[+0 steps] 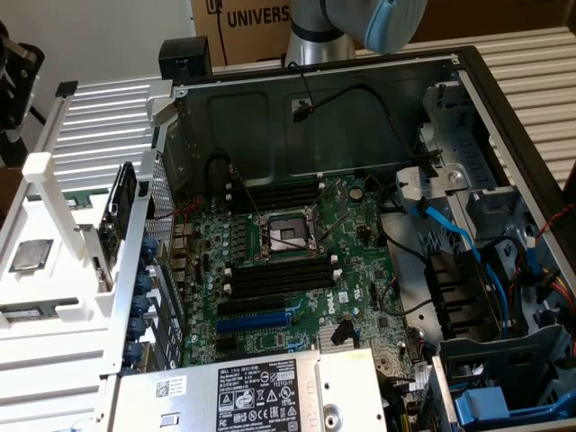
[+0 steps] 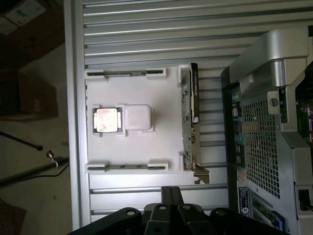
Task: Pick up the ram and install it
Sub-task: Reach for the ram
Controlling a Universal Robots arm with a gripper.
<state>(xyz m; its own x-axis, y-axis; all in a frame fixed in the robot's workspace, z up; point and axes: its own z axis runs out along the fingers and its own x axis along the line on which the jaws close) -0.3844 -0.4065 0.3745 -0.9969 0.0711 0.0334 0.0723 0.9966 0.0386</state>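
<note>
- Gripper [image 2: 171, 196] fingers sat pressed together, holding nothing, above the white tray [image 2: 122, 147].
- I took the ram [image 2: 128, 167] to be the thin strip on edge in the tray's nearer holder, ahead of the fingertips, with its long axis crosswise to them.
- CPU [image 2: 106, 120] lay mid-tray; a card [image 2: 191, 117] stood square to the ram.
- Seen from the exterior view, the tray sat at 9 o'clock of the open case [image 1: 252, 117], with room above it that looked free.

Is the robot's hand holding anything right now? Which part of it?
Nothing. The gripper is shut and empty, above the white tray.
</note>
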